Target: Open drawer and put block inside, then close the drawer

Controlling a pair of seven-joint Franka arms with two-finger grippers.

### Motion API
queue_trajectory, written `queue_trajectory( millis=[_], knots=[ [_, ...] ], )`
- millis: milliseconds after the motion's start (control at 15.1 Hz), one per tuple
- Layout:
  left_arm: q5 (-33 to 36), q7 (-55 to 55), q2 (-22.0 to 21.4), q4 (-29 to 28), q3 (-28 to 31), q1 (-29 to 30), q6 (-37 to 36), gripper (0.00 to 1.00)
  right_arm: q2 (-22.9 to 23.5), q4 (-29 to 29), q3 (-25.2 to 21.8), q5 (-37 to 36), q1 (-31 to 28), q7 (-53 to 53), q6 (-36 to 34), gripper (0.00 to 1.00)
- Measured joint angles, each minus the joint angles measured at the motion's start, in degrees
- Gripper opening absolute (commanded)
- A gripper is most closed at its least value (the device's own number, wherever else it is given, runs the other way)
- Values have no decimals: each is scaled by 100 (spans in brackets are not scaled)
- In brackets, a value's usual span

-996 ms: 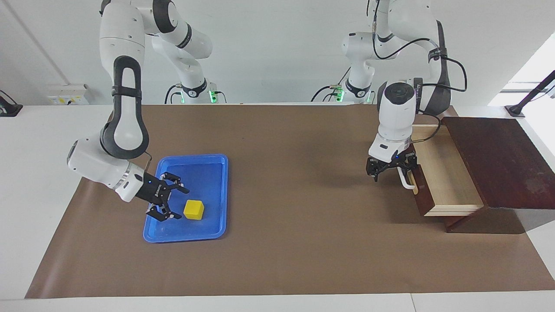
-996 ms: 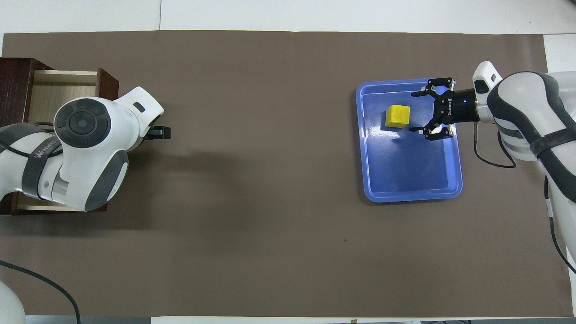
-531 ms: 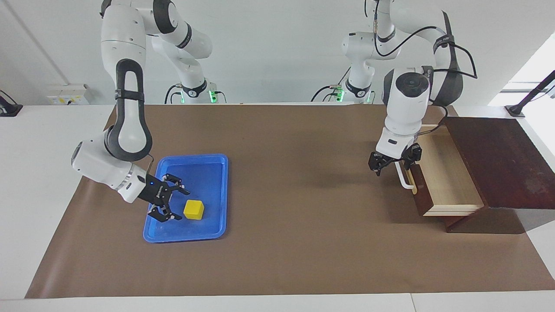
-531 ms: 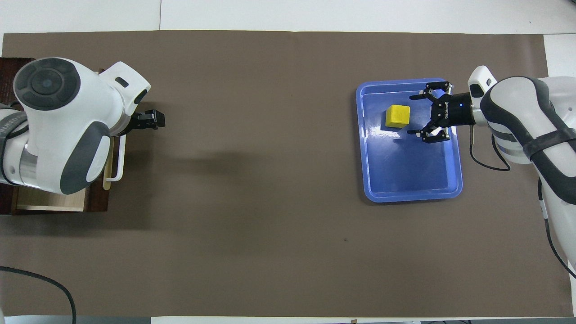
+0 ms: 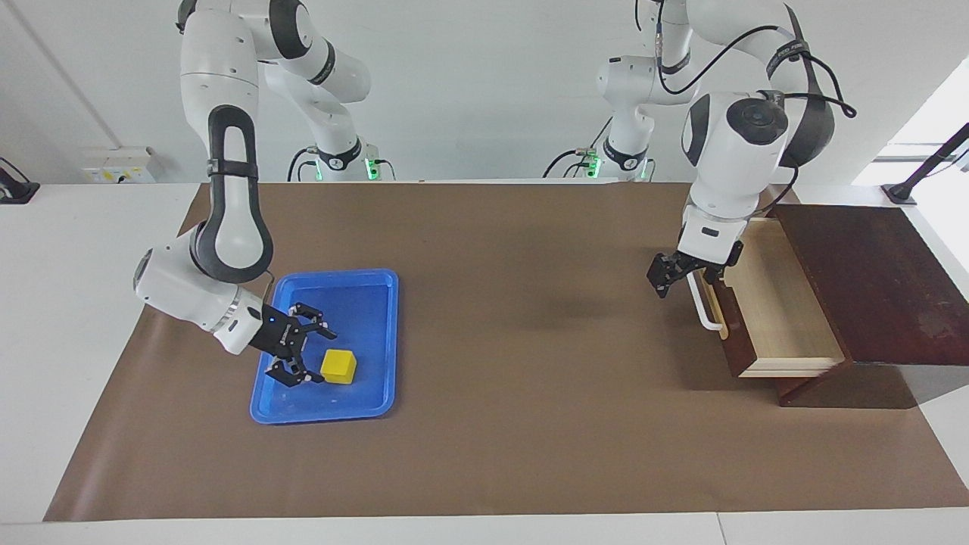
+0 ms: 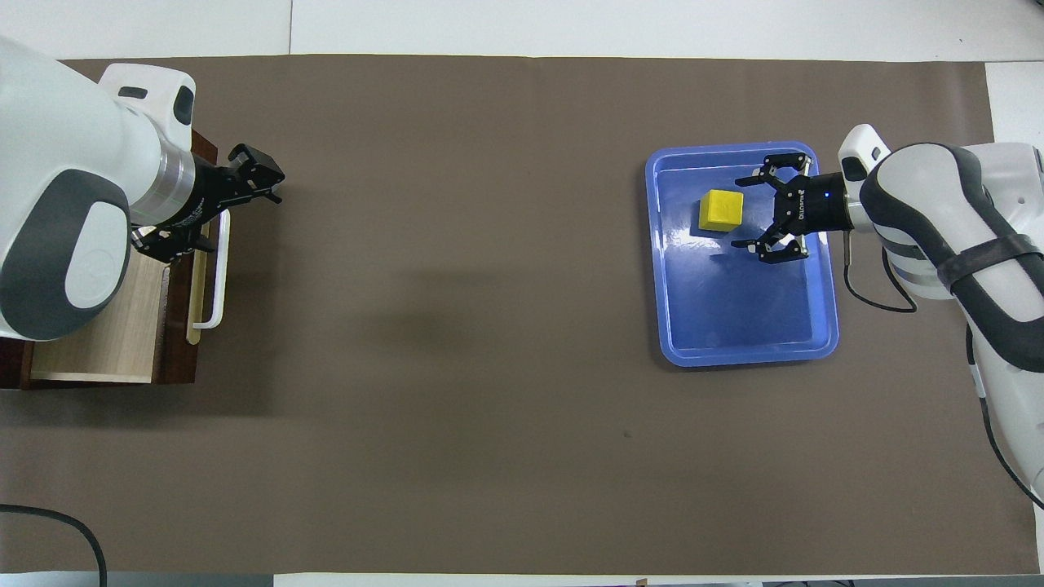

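White table with a big brown mat (image 5: 492,424) spread over most of it, and both arms come in from the robots' edge. Over at the left arm's end sits a dark wooden box (image 5: 870,280) with the drawer (image 5: 772,303) pulled out, pale wood inside showing and nothing in it as far as can be seen. Its white handle (image 5: 704,306) faces the middle of the table. The left gripper (image 5: 666,276) hangs up in the air over the handle end of the drawer front, fingers spread apart and holding nothing. Toward the right arm's end there's a blue tray (image 5: 378,401) lying flat on the mat, and the block (image 5: 338,366) sits inside it, in the part farther from the robots. The right gripper (image 5: 306,353) is down low in the tray right beside the block, jaws wide open and aimed at it, not gripping it yet.
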Motion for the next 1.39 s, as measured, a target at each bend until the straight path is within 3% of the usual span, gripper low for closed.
queue_trajectory(
  millis=[398,531,598,664,730,797,1395],
  knots=[
    [-519,-2621,94,87,-57,-141,42,100,0,-120,10,96,0,-217,152,99],
    [-491,-3128,247,119,-65,-278,60,100,-1,-148,12,124,0,-236,155,90],
    [-483,-3276,315,130,-65,-312,82,100,-1,-153,13,131,1,-237,156,77],
    [-481,-3366,360,146,-67,-317,89,100,-1,-155,14,137,1,-237,156,54],
    [-481,-3414,388,160,-59,-316,97,100,-2,-155,15,140,1,-238,156,11],
    [-481,-3455,402,169,-50,-315,121,100,-3,-155,17,144,1,-238,159,0],
    [-473,-4588,490,197,-63,-559,179,100,-51,22,30,215,153,-86,69,0]
  ],
)
